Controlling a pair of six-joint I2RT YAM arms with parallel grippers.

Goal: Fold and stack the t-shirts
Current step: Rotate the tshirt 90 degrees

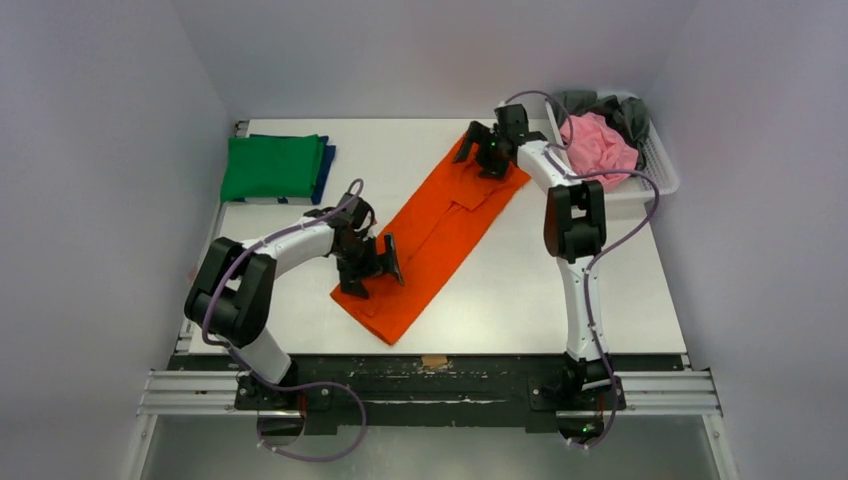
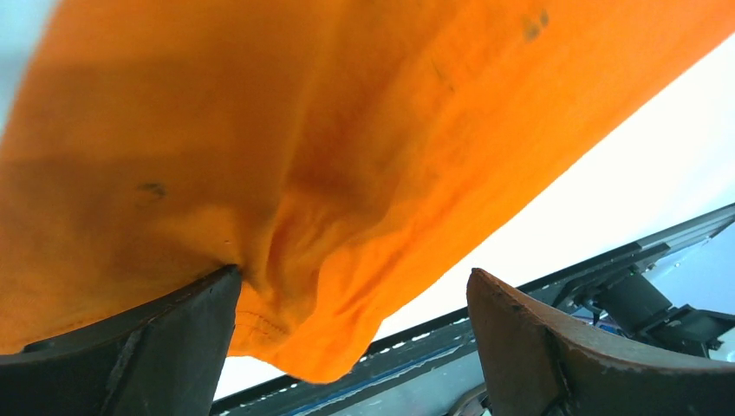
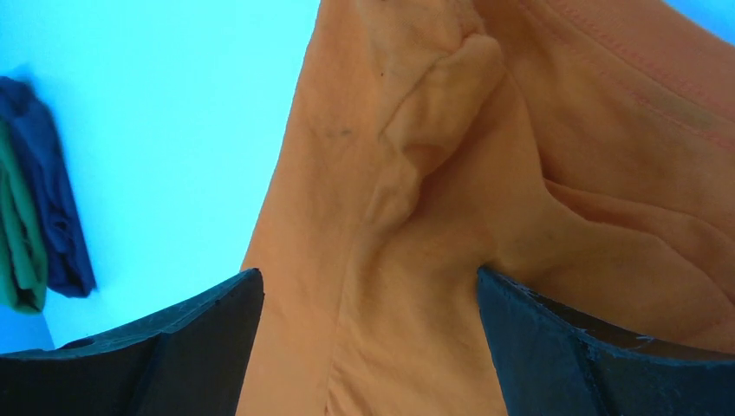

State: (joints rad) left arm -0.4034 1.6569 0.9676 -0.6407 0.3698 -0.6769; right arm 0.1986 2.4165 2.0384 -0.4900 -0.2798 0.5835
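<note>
The bright orange t-shirt (image 1: 440, 232) lies as a long folded strip, slanting from the table's near middle to the far right. My left gripper (image 1: 372, 262) is open over its near end; in the left wrist view the orange cloth (image 2: 329, 165) fills the space between the spread fingers (image 2: 165, 347). My right gripper (image 1: 482, 150) is open over its far end; the right wrist view shows the orange cloth (image 3: 451, 251) between its fingers (image 3: 199, 347). A folded green t-shirt (image 1: 270, 167) lies on a dark blue one (image 1: 324, 165) at far left. A pink t-shirt (image 1: 598, 142) and a dark grey one (image 1: 625, 112) lie in the basket.
The white mesh basket (image 1: 662, 165) stands at the table's far right corner. The table's black front rail (image 1: 430, 365) runs along the near edge. Grey walls close in on the left, back and right.
</note>
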